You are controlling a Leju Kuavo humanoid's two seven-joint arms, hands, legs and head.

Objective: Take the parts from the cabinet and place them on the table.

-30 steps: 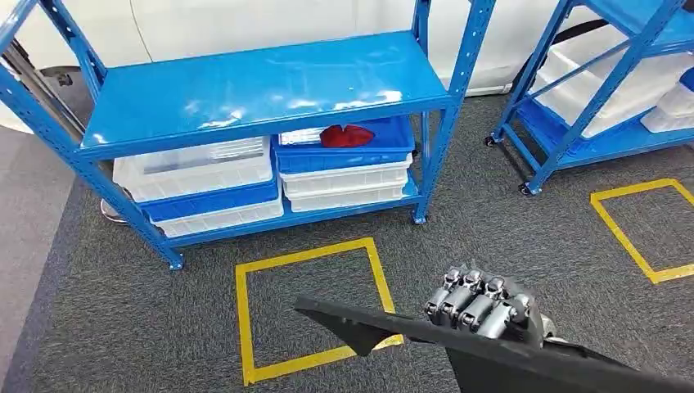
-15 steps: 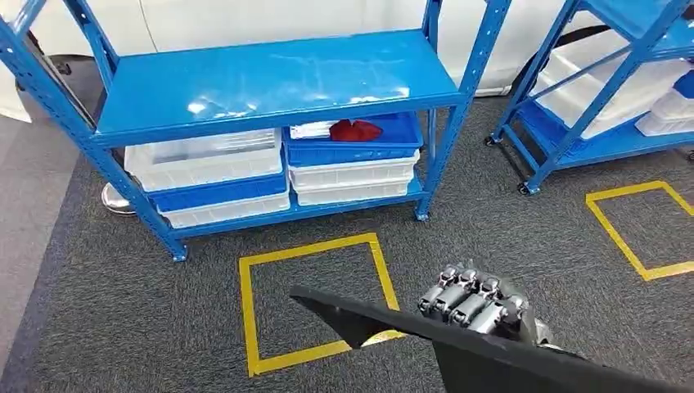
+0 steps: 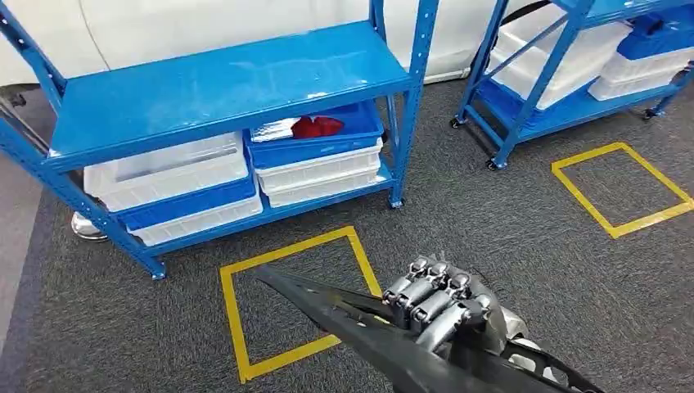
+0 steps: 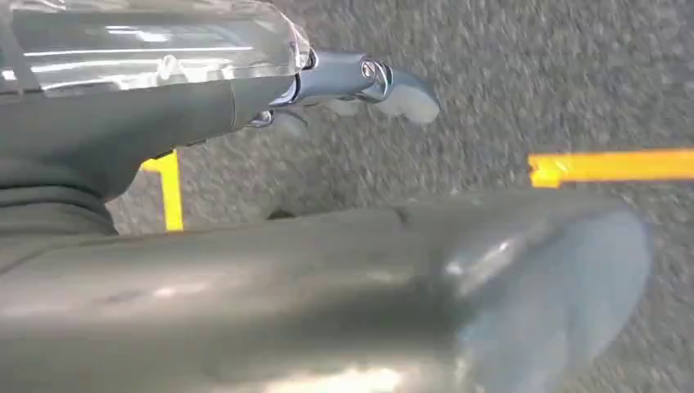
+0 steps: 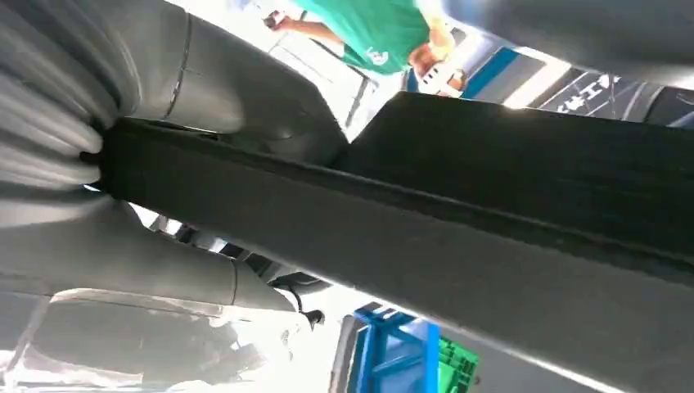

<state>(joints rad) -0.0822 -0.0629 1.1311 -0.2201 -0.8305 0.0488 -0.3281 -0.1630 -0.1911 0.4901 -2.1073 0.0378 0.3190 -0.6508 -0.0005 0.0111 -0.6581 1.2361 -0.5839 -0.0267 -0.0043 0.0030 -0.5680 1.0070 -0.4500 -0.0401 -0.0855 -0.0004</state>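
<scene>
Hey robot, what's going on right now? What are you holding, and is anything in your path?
Right hand grips a flat black part. Left hand holds nothing. Blue rack ahead, carpet between bare.

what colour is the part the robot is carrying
Black; the part in the right hand shows best in the head view.

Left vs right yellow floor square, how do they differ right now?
The left yellow square lies in front of the near blue rack; the right yellow square lies by the far rack. The black part held by the right hand overlaps the left square; nothing covers the right one. Both are tape outlines on grey carpet.
</scene>
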